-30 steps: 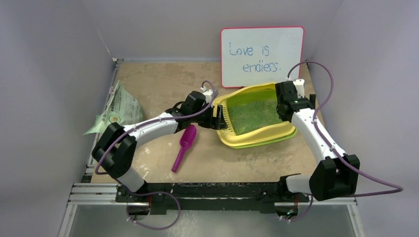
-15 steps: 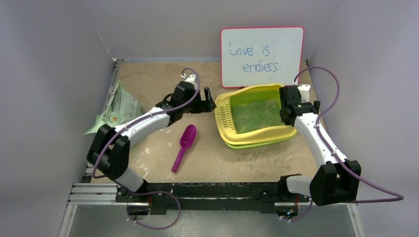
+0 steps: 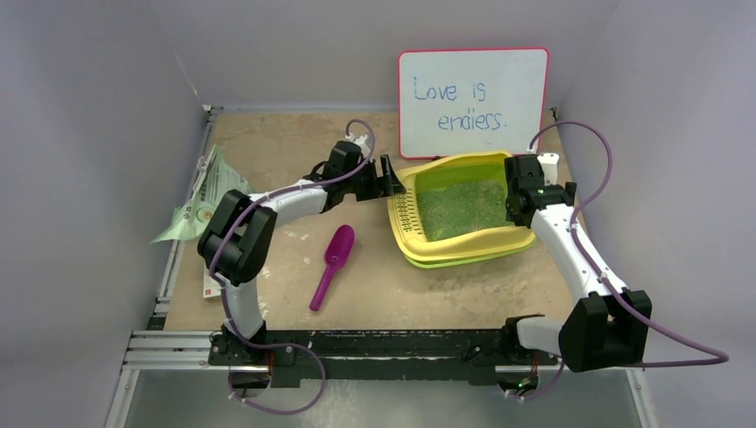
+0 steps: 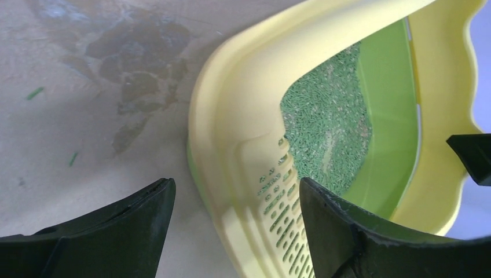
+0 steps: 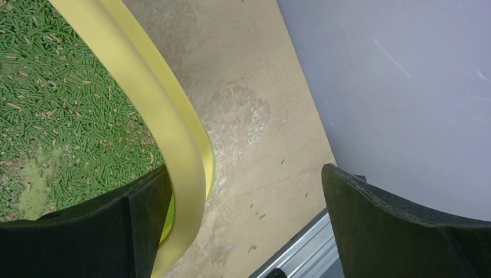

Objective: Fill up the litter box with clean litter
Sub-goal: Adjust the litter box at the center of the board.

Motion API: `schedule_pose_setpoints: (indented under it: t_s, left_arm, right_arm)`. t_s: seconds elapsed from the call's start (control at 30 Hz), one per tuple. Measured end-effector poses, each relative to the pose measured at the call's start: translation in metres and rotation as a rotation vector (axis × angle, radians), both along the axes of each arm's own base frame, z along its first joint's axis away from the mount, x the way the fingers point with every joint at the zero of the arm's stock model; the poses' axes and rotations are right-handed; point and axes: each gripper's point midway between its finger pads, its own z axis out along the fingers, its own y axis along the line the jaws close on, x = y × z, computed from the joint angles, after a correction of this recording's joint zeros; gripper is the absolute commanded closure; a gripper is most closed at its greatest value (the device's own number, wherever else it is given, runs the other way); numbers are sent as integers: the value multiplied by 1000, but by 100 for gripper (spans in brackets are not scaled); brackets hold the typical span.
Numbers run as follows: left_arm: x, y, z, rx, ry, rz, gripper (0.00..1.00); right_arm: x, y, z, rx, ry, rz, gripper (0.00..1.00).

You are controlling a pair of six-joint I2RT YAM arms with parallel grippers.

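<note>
— Litter box [image 3: 459, 251], where does it stand?
— It lies flat on the worktop [image 3: 285, 143], at about 3 o'clock from the middle. The board [image 3: 472, 102] is close behind it, at its 12 o'clock. The box is yellow, and a green layer shows under its rim.
— And the litter [image 3: 462, 209]?
— Green pellets cover the floor of the box, from the slotted end at 9 o'clock across to the 3 o'clock end. In the left wrist view a pale patch shows among them. A few loose pellets lie on the worktop outside the box.
— What about the left fingers [image 4: 116, 231]?
— They are spread wide and grasp nothing. They are at the 10 o'clock corner of the box, and the slotted end of the rim is seen between them. Whether one finger touches the rim, I cannot tell.
— The right fingers [image 5: 405, 231]?
— Also spread wide, with nothing grasped. They are at the 2 o'clock side, one finger over the litter and the other outside, so the rim passes between them. The rim is close against the inner finger, but I cannot confirm contact.
— Something else on the worktop?
— A scoop [image 3: 332, 266] lies at 8 o'clock from the box, well apart from it. A bag [image 3: 207, 201] is at the 9 o'clock edge of the worktop.
</note>
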Motion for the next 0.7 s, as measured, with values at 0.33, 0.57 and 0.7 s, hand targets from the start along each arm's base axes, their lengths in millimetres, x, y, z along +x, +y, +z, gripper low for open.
schedule_pose_setpoints:
  t_s: [0.33, 0.57, 0.7]
  left_arm:
    - [-17, -21, 2, -8, -1, -59, 39]
    - [-39, -26, 15, 19, -17, -78, 44]
    - [-48, -27, 32, -4, -44, -92, 46]
  right_arm:
    - [-2, 1, -1, 4, 11, 5, 1]
    - [-2, 0, 0, -7, 20, 14, 1]
    - [-1, -1, 0, -13, 24, 20, 1]
